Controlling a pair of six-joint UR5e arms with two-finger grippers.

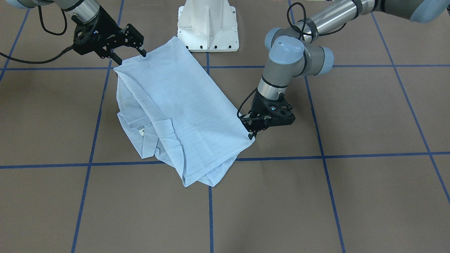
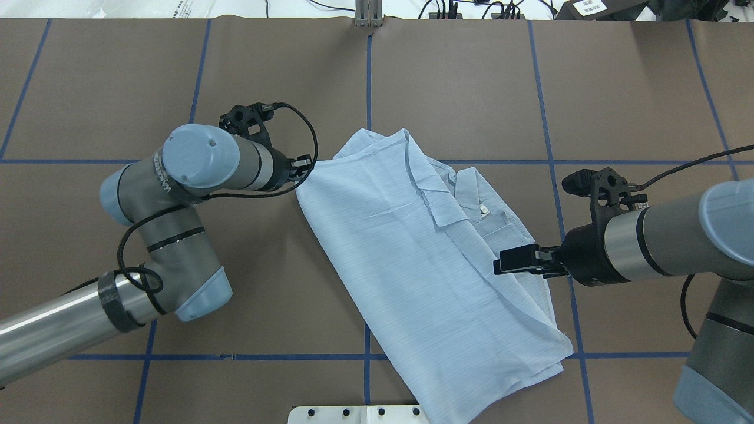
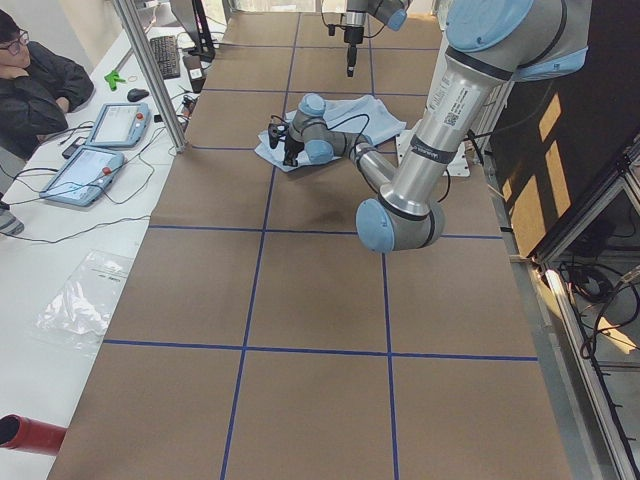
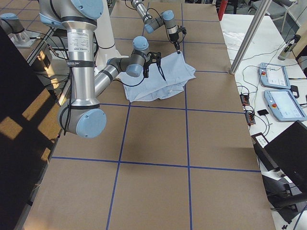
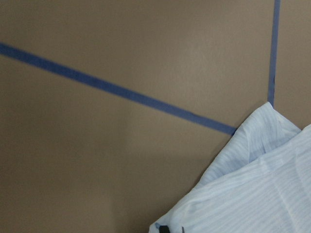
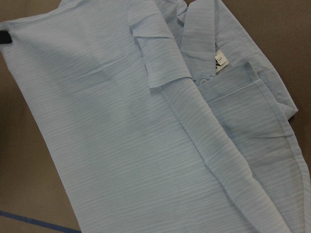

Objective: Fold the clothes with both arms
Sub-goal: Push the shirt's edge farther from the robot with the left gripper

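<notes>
Overhead exterior view gives us the shirt (image 2: 412,259) lying part-folded and slantwise on the table (image 2: 471,88) between both arms. Our left gripper (image 1: 254,134) looks pinched shut on one corner. Our right gripper (image 1: 133,58) hovers with its jaws spread wide by the opposite edge. We judge the left should pull its corner to straighten the shirt, then let go, while the right stays clear.
</notes>
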